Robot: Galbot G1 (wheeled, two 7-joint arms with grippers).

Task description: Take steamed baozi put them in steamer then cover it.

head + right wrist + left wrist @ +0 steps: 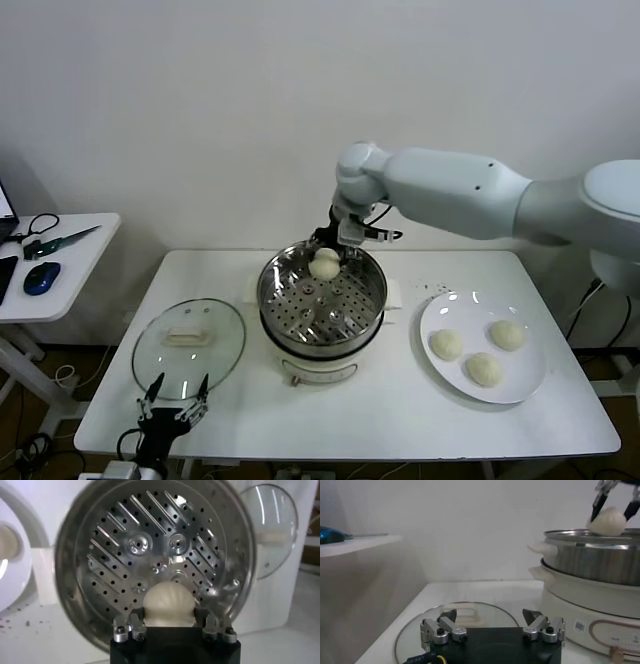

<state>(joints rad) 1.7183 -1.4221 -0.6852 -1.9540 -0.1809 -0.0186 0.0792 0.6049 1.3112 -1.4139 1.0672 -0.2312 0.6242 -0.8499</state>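
My right gripper (327, 258) is shut on one cream-white baozi (325, 266) and holds it over the far side of the steamer (268, 298), above its perforated tray. In the right wrist view the baozi (168, 602) sits between the fingers (131, 620), with the tray (150, 540) beneath. Three more baozi (446, 344) lie on the white plate (470, 312) to the right. The glass cover (188, 345) lies flat on the table to the left of the steamer. My left gripper (172, 398) stands open at the front left edge, just before the cover (470, 611).
A low side table (90, 232) at the far left carries a blue mouse (41, 277) and a green-handled tool (60, 240). Dark crumbs (435, 288) dot the table between steamer and plate. A white wall rises behind the table.
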